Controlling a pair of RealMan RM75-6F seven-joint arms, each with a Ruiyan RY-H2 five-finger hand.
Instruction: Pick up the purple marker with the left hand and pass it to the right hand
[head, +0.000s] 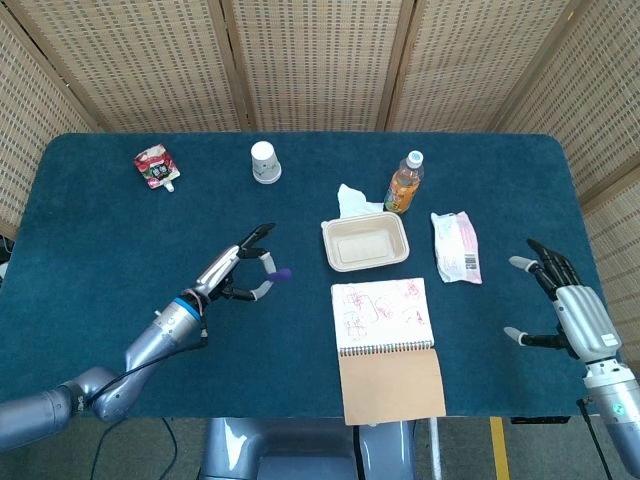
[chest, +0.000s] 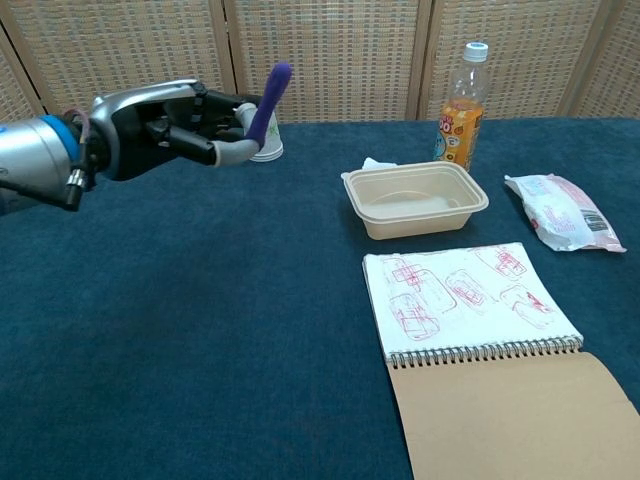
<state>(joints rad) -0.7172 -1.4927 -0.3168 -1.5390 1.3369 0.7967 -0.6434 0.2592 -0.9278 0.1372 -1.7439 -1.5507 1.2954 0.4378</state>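
Note:
The purple marker stands nearly upright in my left hand, pinched between thumb and fingers well above the blue table. From the head view the marker shows as a short purple tip just right of the left hand, left of the beige tray. My right hand hovers open at the table's right edge, fingers spread, empty. It does not show in the chest view.
A beige food tray and an open sketch notebook lie between the two hands. An orange drink bottle, crumpled tissue, snack packet, paper cup and red pouch sit further back.

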